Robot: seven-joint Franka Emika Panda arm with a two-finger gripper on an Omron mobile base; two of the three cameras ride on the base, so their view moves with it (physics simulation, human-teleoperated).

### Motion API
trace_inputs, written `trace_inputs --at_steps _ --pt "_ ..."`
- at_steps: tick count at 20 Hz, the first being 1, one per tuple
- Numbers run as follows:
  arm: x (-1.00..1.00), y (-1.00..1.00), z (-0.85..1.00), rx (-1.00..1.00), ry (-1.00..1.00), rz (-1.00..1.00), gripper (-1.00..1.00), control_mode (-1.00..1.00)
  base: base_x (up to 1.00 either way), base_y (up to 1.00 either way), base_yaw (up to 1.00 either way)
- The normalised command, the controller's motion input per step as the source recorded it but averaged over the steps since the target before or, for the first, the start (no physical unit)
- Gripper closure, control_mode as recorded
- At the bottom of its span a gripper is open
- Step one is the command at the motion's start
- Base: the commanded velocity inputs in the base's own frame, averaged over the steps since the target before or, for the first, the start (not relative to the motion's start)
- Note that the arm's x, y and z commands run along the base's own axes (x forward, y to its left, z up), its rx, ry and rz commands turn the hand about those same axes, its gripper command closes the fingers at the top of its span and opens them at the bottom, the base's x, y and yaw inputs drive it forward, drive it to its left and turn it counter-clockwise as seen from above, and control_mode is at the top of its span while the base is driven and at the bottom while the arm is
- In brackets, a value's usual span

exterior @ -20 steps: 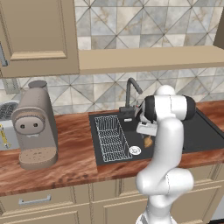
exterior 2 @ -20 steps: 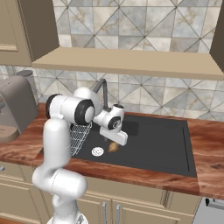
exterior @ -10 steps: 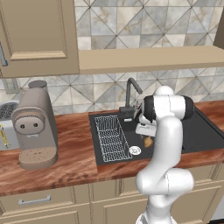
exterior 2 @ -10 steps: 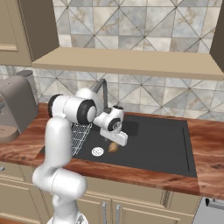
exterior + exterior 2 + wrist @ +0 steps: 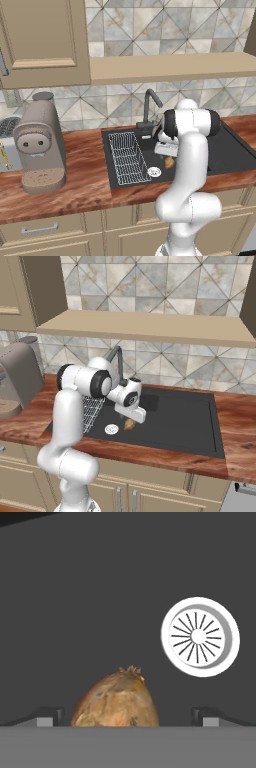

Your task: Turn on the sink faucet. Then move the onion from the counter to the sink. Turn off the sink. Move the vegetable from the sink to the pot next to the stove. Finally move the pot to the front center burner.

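Left base view: the hand has sunk a little since a second ago. The arm stays bent over the sink, and its body hides most of the gripper; a sliver of the onion shows at the hand's 6 o'clock.

Right base view: same pose. The onion lies on the basin floor, the drain at its 9 o'clock.

Hand view: jaws spread wide, fingertips flanking the onion, whose lower half is cut off. Drain at 3 o'clock.
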Motion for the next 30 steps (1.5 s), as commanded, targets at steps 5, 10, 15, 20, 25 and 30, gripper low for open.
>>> trace_inputs --at_steps 5,10,15,20,25,30 --pt "0.0 0.0 -0.06 0.0 -0.01 0.0 -1.0 -1.0 0.0 0.0 0.0" --pt "0.0 0.0 -0.08 0.0 0.0 0.0 -1.0 -1.0 0.0 0.0 0.0" --pt "0.0 0.0 -0.11 -0.01 0.0 0.0 -1.0 -1.0 0.0 0.0 0.0" --pt "0.0 0.0 -0.13 -0.01 0.0 0.0 -1.0 -1.0 0.0 0.0 0.0" --pt "0.02 0.0 -0.11 0.0 -0.03 0.0 -1.0 -1.0 0.0 0.0 0.0" --pt "0.0 0.0 -0.16 0.0 -0.04 0.0 -1.0 -1.0 0.0 0.0 0.0"
